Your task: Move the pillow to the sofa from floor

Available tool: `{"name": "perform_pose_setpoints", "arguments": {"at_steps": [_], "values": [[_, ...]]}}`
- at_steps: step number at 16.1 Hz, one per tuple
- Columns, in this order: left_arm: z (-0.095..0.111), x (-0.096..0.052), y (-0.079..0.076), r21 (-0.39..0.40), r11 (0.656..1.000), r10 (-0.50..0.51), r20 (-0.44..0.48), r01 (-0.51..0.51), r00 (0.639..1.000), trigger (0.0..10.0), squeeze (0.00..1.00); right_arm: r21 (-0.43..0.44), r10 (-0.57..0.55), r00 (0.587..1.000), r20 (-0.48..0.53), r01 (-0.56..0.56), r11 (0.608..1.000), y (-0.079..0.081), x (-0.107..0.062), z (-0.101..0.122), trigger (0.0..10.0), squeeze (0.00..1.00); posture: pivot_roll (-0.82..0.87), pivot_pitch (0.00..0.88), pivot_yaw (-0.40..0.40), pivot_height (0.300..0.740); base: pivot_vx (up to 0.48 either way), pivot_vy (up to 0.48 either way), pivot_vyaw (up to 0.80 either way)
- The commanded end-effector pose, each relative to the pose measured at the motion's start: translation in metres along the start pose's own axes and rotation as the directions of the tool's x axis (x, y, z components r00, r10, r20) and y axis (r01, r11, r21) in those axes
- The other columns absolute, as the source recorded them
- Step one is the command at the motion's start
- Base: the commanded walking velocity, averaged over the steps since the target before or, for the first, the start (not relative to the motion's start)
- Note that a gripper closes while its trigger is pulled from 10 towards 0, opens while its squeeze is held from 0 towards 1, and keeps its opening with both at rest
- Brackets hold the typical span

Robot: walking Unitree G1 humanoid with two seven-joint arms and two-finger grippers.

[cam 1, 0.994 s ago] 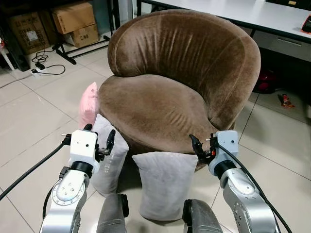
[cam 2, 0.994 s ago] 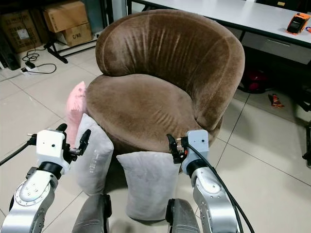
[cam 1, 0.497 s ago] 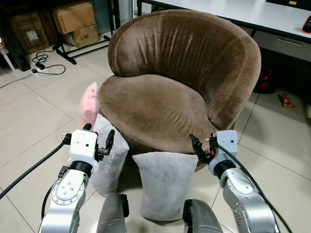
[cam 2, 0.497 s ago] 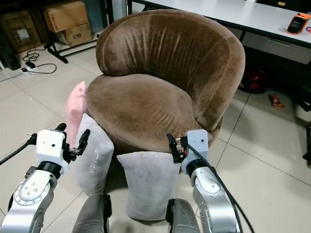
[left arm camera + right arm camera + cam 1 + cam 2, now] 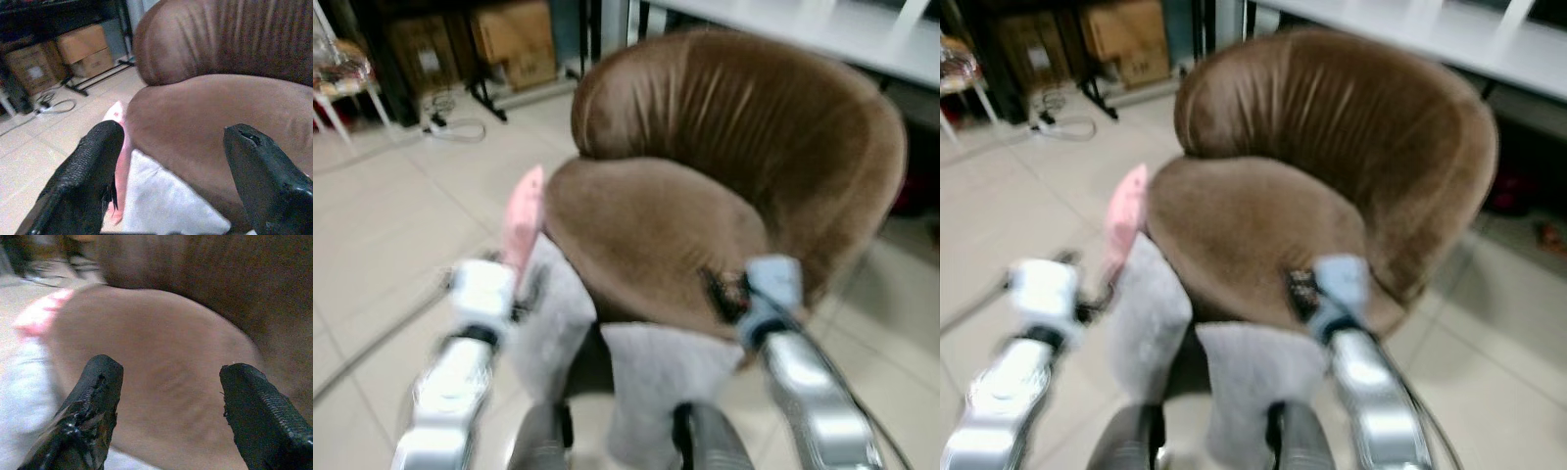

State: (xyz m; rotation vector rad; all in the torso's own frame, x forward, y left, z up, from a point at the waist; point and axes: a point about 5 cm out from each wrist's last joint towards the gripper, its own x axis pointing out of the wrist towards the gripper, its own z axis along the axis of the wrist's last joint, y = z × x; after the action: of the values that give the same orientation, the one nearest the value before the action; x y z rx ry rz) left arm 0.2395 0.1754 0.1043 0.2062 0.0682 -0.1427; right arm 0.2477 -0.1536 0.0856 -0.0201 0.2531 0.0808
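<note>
The head views are blurred. A round brown sofa chair (image 5: pixel 656 215) stands before me. On the floor, a grey pillow (image 5: pixel 661 377) leans against its front. A second grey pillow (image 5: pixel 558 313) and a pink pillow (image 5: pixel 524 220) lean against its left side. My left gripper (image 5: pixel 514 294) hovers by the second grey pillow, open; in the left wrist view its fingers (image 5: pixel 93 161) stand wide apart over that pillow (image 5: pixel 166 196). My right gripper (image 5: pixel 720 292) is open above the front pillow, at the seat's front edge (image 5: pixel 161 382).
Cardboard boxes (image 5: pixel 514 39) and cables (image 5: pixel 450 127) lie at the back left on the tiled floor. A pale desk (image 5: pixel 1410 34) runs behind the chair. My own legs (image 5: pixel 543 441) show at the bottom edge.
The whole picture has shifted to the right and gone blurry, so the camera has moved. Both arms keep much the same pose, and the pillows lie as before.
</note>
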Motion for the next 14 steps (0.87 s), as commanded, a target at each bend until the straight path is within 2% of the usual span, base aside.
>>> {"name": "perform_pose_setpoints", "arguments": {"at_steps": [1, 5, 14], "values": [[0.0004, 0.0, 0.008, 0.034, 0.999, 0.02, -0.007, -0.019, 1.0, 10.0, 0.0, 0.014, -0.001, 1.0, -0.002, 0.001, 1.0, 0.0043, 0.0021, 0.0021, 10.0, 0.0, 0.01, 0.0, -0.017, 0.595, 0.0, 0.0, 0.0], [-0.0018, 0.0006, 0.0049, 0.051, 0.999, -0.005, -0.017, 0.006, 1.0, 10.0, 0.0, 0.015, -0.012, 1.0, -0.005, 0.012, 1.0, 0.0015, 0.0024, 0.0007, 10.0, 0.0, 0.01, 0.0, -0.018, 0.555, 0.0, 0.0, 0.0], [-0.0037, 0.0016, 0.0013, 0.082, 0.995, -0.053, -0.028, 0.056, 0.998, 10.0, 0.0, -0.008, 0.039, 0.998, -0.049, -0.039, 0.999, 0.0061, 0.0044, -0.0046, 10.0, 0.0, 0.01, 0.0, -0.025, 0.48, 0.0, 0.0, 0.0]]}}
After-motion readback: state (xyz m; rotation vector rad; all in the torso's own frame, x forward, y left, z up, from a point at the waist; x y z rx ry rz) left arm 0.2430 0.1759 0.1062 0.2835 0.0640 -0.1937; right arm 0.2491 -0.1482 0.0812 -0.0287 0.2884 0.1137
